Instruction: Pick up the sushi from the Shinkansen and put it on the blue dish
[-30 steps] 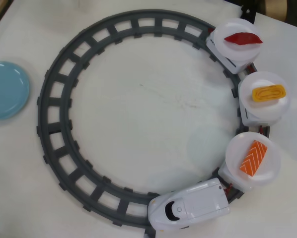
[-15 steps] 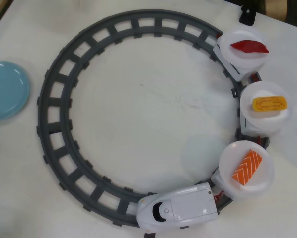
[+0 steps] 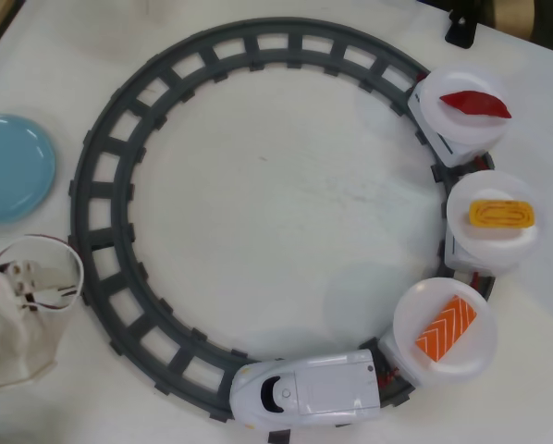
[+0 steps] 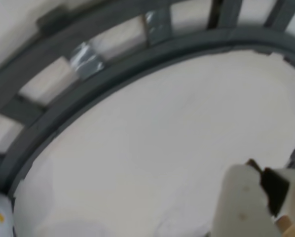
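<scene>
We judge the task barely begun: the salmon sushi [image 3: 446, 327] lies on the round white plate [image 3: 471, 363] of the first car behind the Shinkansen [image 3: 304, 392], which sits on the grey circular track [image 3: 119, 166] at the bottom of the overhead view. The blue dish [image 3: 13, 166] is empty at the left edge, well apart from the train, across the loop. Two other cars carry a yellow egg piece [image 3: 501, 214] and a dark red piece [image 3: 475, 104], neither of which is ours to move. In the wrist view we see only a blurred white gripper [image 4: 246, 207] part at the lower right, hanging over bare table inside the track; we cannot tell whether its jaws are parted or closed, and nothing appears to be held. Reaching, grasping, carrying and placing all remain.
</scene>
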